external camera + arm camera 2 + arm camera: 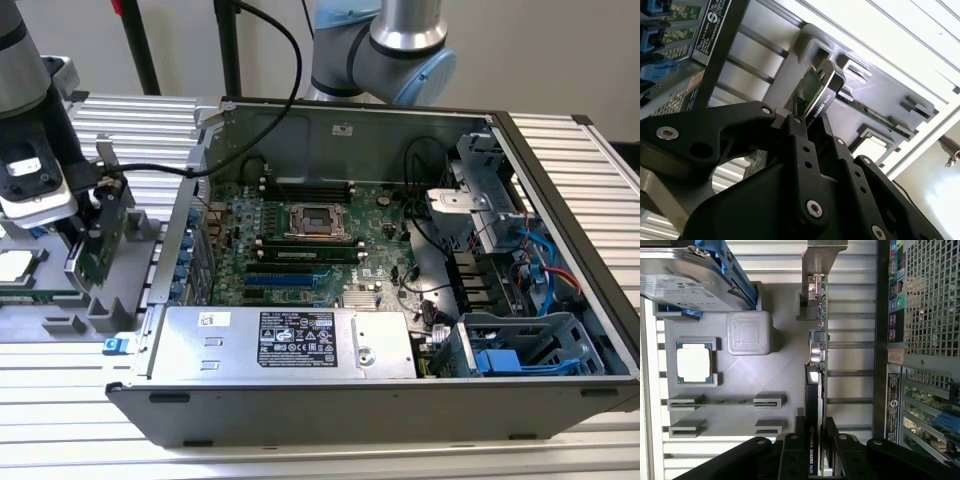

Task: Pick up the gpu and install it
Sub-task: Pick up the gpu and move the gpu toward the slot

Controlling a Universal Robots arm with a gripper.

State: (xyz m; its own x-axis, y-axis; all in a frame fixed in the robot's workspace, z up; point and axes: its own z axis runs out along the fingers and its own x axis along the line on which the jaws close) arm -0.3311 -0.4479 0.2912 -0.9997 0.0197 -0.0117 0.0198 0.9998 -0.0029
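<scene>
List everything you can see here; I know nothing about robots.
case: one, dark, open, on the table
motherboard: one, green, in the case
power supply: one, silver, in the case
tray: one, grey, exterior view's left of the case
gpu: one, green and black, upright above tray
cpu: one, silver, flat in tray
memory stick: one, green, in tray slot
drive: one, silver, blue rails, on tray
table: one, pale slats, under everything
arm: one, grey and blue, behind case
gripper: one, black, shut on the gpu
</scene>
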